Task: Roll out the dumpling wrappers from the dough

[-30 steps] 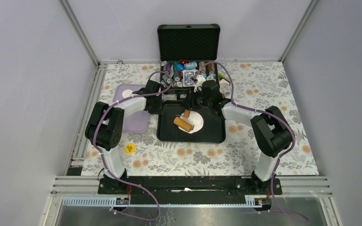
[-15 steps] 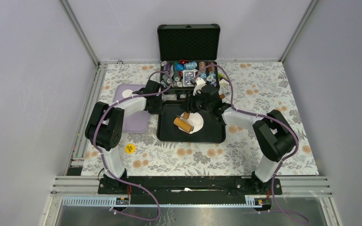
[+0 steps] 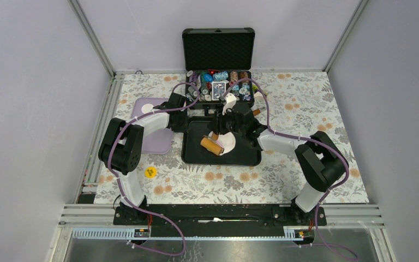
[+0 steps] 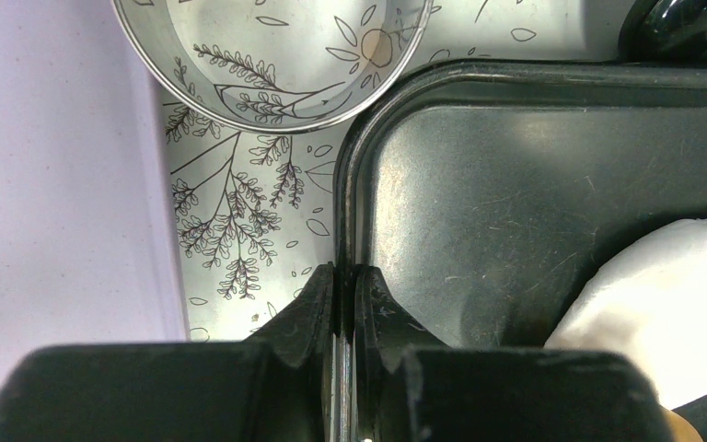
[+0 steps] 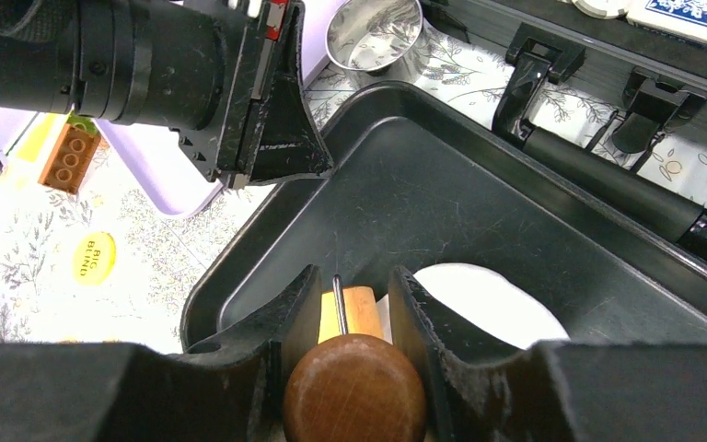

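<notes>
The white dough point(image 3: 229, 143) lies flat in the black tray point(image 3: 193, 159); it also shows in the right wrist view point(image 5: 488, 299) and the left wrist view point(image 4: 663, 304). My right gripper point(image 3: 216, 132) point(image 5: 348, 281) is shut on the dark knob handle point(image 5: 354, 391) of a small wooden roller point(image 3: 211, 144), whose barrel rests on the dough's left edge. My left gripper point(image 3: 184, 121) point(image 4: 343, 276) is shut on the tray's left rim point(image 4: 345, 212). One round white dumpling wrapper point(image 3: 148, 107) lies on the lilac board point(image 3: 158, 139).
A steel ring cutter point(image 4: 267, 64) point(image 5: 373, 32) stands between the board and the tray's far left corner. An open black case point(image 3: 218, 82) full of small items sits just behind the tray. A yellow sticker point(image 3: 150, 172) and an orange brick point(image 5: 69, 157) lie to the left.
My right arm has moved only a little and the roller has stayed in about the same place on the dough. The left gripper has stayed on the tray rim.
</notes>
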Tool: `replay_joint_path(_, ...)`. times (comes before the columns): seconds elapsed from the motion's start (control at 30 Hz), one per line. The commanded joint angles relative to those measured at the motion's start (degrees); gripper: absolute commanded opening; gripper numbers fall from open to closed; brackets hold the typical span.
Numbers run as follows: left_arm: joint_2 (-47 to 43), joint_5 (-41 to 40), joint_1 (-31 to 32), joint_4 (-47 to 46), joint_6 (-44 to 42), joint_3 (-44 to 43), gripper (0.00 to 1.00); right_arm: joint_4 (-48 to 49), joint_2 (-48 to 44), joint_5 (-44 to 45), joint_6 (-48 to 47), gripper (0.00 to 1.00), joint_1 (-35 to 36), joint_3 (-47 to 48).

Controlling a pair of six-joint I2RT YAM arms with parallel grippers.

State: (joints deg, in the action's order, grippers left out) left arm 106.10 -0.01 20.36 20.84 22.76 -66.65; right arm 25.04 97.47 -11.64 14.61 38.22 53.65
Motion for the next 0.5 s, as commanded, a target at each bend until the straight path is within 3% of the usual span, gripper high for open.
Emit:
replay_joint_path(0.0,-0.3,-4.9,-0.4,1.9,-1.6,1.3,0.00,-13.0,2.2,1.6,-5.2,0.00,2.1,-4.5)
replay_joint_path(0.47,-0.3,-4.9,-0.4,1.9,-1.6,1.3,0.00,-12.7,1.9,0.3,-5.2,0.00,3.5,-3.5)
